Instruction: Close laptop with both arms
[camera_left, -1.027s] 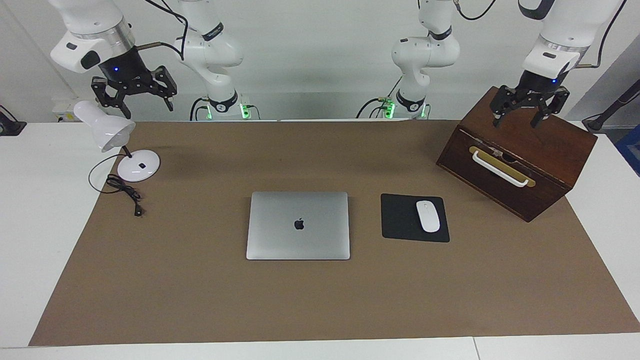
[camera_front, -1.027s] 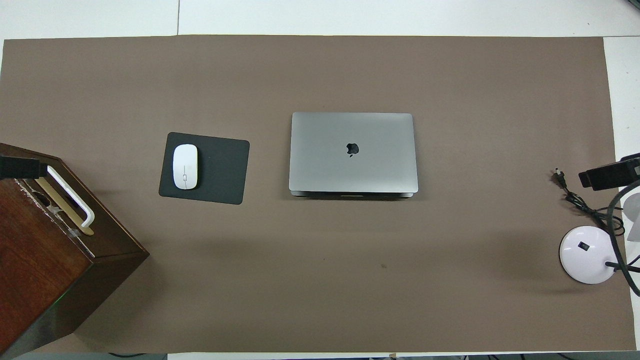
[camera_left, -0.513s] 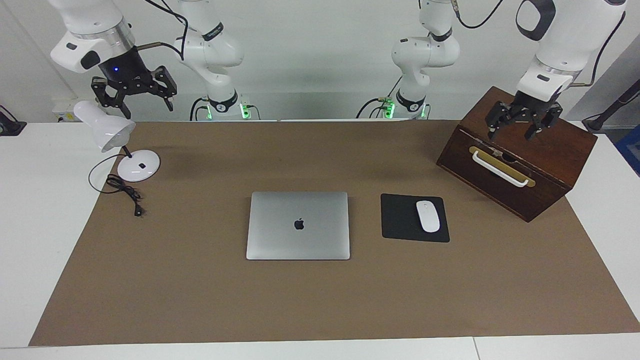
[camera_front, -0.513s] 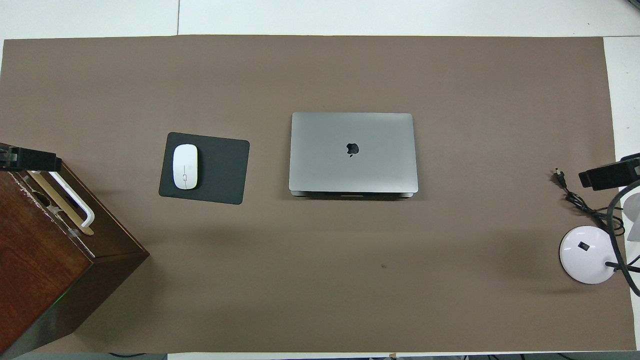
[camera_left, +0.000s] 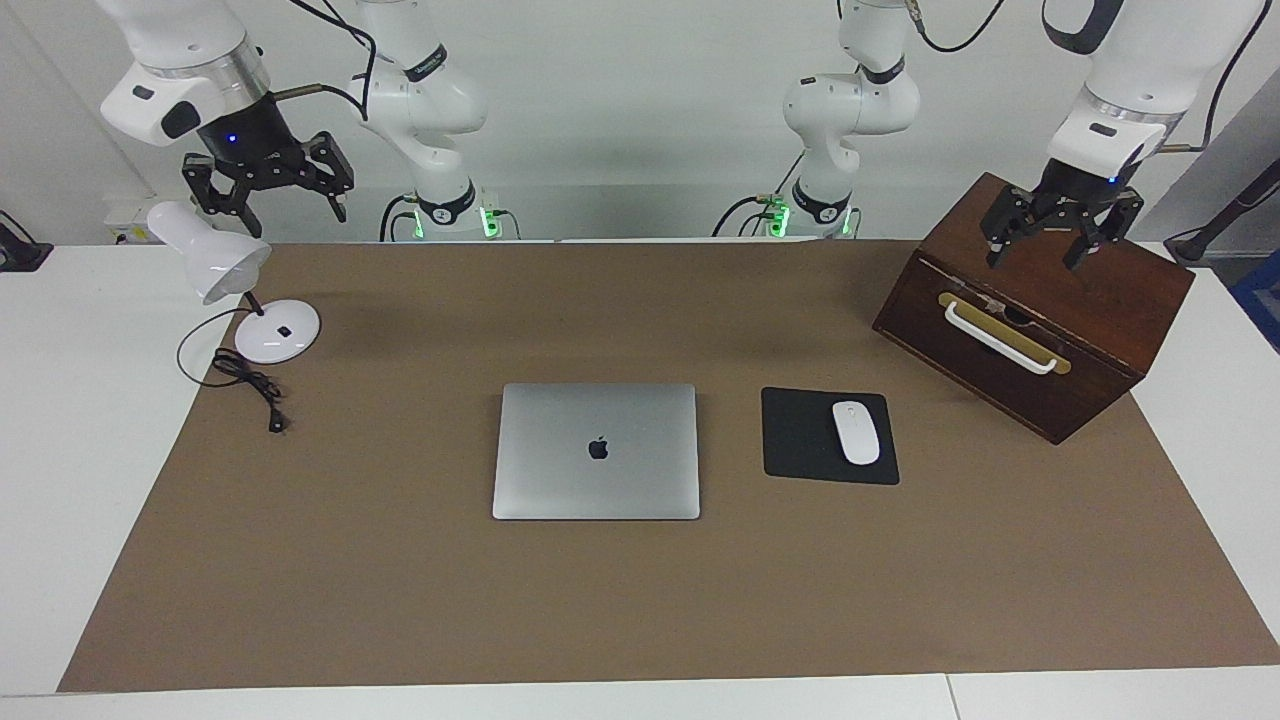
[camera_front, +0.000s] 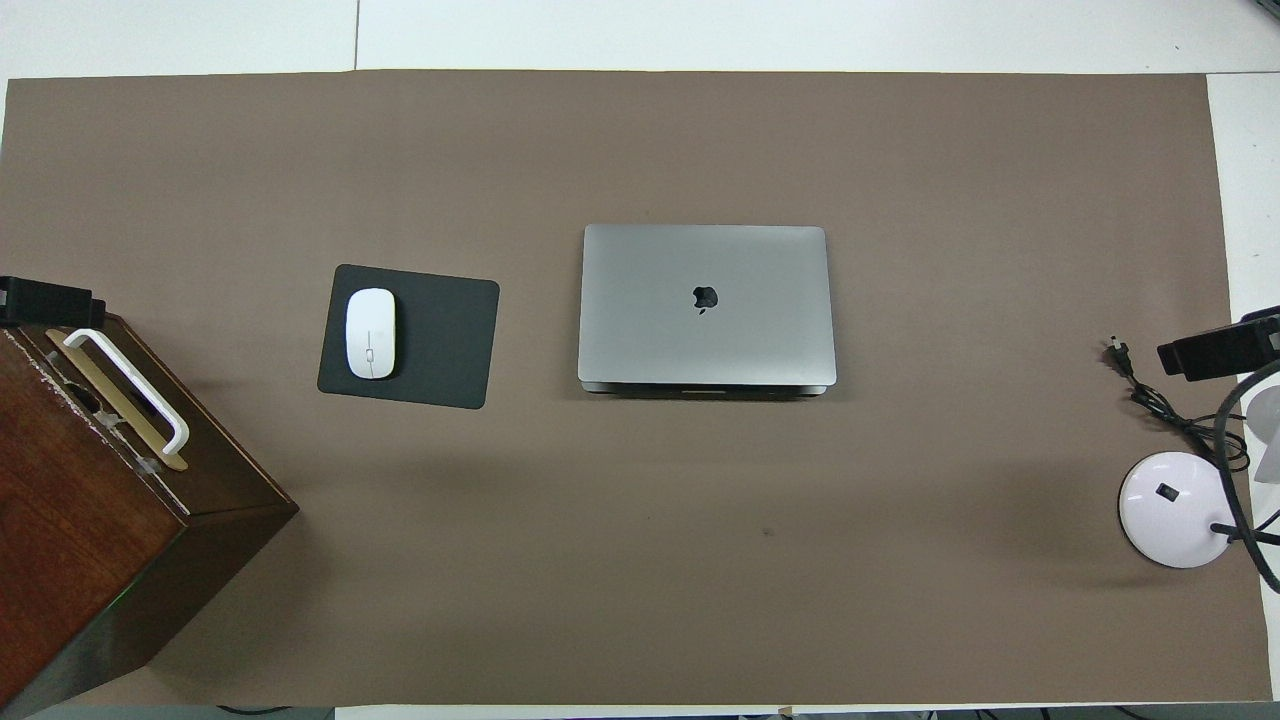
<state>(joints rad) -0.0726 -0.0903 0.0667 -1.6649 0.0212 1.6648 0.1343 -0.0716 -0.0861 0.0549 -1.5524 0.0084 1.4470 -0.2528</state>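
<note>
The silver-grey laptop (camera_left: 596, 451) (camera_front: 706, 305) lies flat in the middle of the brown mat with its lid down and the dark apple logo facing up. My left gripper (camera_left: 1045, 250) hangs open over the top of the wooden box, holding nothing; only one black fingertip (camera_front: 45, 300) of it shows at the edge of the overhead view. My right gripper (camera_left: 290, 213) hangs open in the air over the white lamp, also holding nothing, and its fingertip (camera_front: 1215, 350) shows at the overhead view's other edge. Both grippers are well away from the laptop.
A black mouse pad (camera_left: 800, 440) with a white mouse (camera_left: 856, 432) lies beside the laptop toward the left arm's end. A dark wooden box (camera_left: 1090, 330) with a white handle stands past it. A white desk lamp (camera_left: 215, 262) and its cord (camera_left: 250, 385) stand at the right arm's end.
The left gripper dipped toward the box's front edge half a second ago and has since moved back up over the box top. The right gripper and the laptop have not moved.
</note>
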